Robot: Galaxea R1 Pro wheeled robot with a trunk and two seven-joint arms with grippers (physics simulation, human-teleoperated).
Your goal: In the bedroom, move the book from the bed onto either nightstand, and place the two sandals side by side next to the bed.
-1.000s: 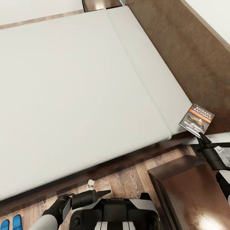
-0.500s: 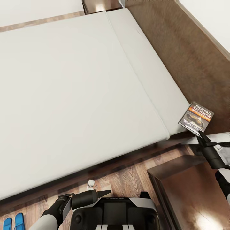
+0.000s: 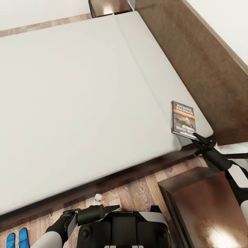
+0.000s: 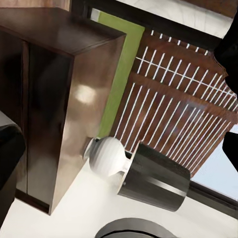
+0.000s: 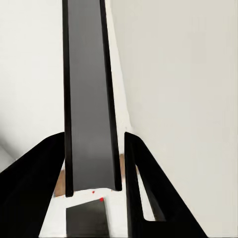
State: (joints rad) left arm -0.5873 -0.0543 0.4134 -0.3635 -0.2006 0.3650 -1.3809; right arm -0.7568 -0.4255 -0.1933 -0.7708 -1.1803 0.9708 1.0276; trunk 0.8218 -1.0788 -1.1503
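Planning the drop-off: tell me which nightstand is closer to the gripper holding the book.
The nightstand right beside the robot, just below the right gripper gripping the book. The other nightstand stands across the bed.

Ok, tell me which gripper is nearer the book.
Right. The right gripper grips the book by its near edge at the mattress corner; the left gripper hangs far off, above the floor beside the robot's trunk.

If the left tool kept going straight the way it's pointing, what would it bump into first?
Probably the nightstand. In the head view the left tool points sideways toward that cabinet's near edge, across the robot's own front. Depth is unclear, so it might pass in front.
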